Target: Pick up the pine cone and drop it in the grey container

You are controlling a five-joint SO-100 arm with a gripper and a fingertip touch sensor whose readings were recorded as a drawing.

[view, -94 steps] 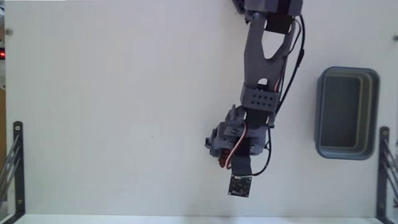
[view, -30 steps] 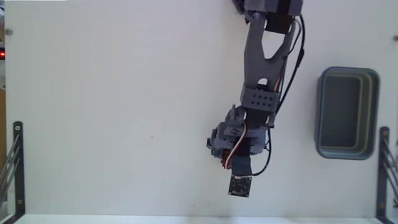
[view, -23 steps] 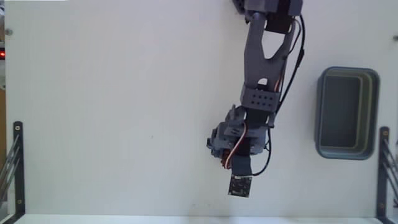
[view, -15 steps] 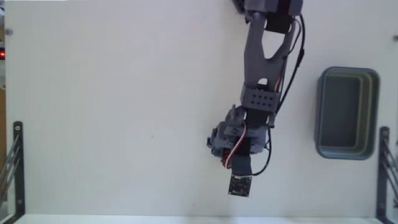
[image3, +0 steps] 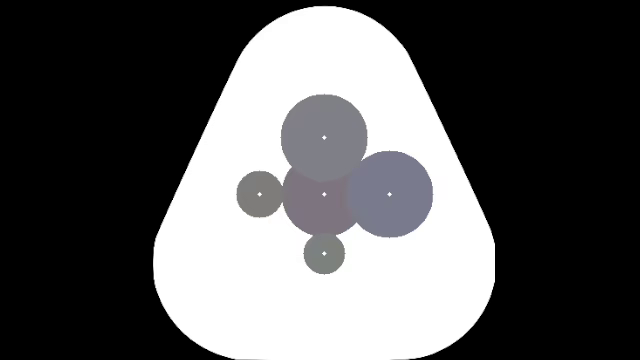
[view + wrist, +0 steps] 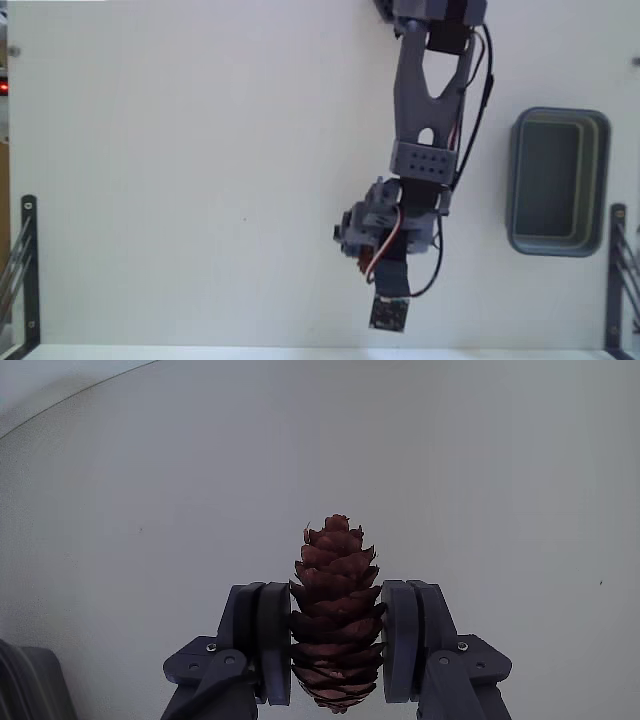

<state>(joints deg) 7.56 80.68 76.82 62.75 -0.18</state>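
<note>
Your arm has shifted in the last half second: in the fixed view the wrist now sits closer to the tabletop's near edge than it did in the earlier frames, where it had been holding steady. I read that as the lift or carry getting under way, so the pickup looks done and the move to the tub is what remains.

The claw is clamped on the pine cone; in the wrist view both pads press its scaly sides, and its tip stands up above the jaws. In the fixed view the arm's own body hides the cone, so you cannot confirm from there whether it has left the surface.

The grey container sits by the right edge of the tabletop in the fixed view, well apart from the claw, and nothing is seen inside it.

Count: one pine cone, one container, one arm. Black metal brackets stand at the tabletop's two near corners.
</note>
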